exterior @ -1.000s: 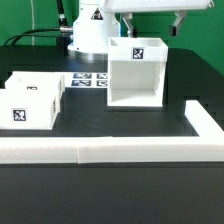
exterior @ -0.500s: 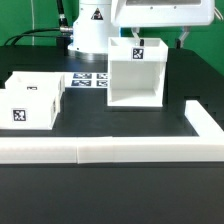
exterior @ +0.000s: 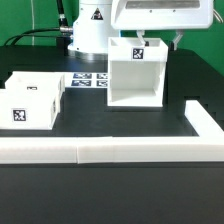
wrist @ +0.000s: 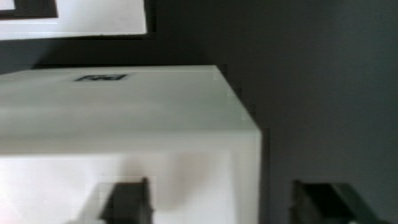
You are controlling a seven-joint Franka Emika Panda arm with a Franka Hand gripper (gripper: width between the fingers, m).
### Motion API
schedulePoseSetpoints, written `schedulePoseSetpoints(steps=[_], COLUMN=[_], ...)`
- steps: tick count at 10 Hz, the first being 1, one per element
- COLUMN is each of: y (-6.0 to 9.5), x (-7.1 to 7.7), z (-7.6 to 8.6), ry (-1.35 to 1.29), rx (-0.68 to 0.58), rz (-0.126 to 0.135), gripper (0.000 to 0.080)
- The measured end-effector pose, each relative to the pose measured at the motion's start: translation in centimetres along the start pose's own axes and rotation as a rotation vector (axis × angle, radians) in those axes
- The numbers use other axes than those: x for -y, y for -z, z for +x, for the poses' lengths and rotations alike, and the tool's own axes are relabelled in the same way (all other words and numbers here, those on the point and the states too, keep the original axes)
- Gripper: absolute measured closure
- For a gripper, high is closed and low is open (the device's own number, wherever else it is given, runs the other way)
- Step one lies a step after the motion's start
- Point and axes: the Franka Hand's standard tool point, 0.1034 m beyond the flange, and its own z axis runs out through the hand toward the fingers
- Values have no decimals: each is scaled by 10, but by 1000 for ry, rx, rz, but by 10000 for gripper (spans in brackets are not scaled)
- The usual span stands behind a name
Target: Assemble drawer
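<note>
— We log the arm base [exterior: 88, 38] as white and rounded, small dark mark on its front.
— Agreed. We add the pale boxy wrist housing [exterior: 158, 12], a black cable [exterior: 35, 33] by the base, and the gripper [exterior: 160, 42] with two dark flat fingers [wrist: 128, 203].

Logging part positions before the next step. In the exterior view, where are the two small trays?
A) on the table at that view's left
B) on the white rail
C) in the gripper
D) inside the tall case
A: the trays sit on the table, apart from the case.
</note>
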Motion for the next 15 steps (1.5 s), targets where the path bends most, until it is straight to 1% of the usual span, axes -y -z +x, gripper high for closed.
schedulePoseSetpoints(steps=[1, 2, 3, 4, 8, 9, 10, 11, 12, 15], y=[-1, -1, -1, -1, -1, 0, 1, 2, 2, 6], x=[0, 0, 0, 0, 0, -2, -6, -6, -7, -13], z=[-1, -1, -1, -1, -1, 3, 19, 38, 52, 111], ry=[0, 1, 1, 1, 1, 23, 38, 27, 27, 16], rx=[2, 2, 2, 2, 1, 1, -10, -24, -34, -62], rz=[0, 0, 0, 0, 0, 1, 8, 16, 21, 35], gripper=[566, 566, 729, 763, 763, 763, 763, 762, 762, 762])
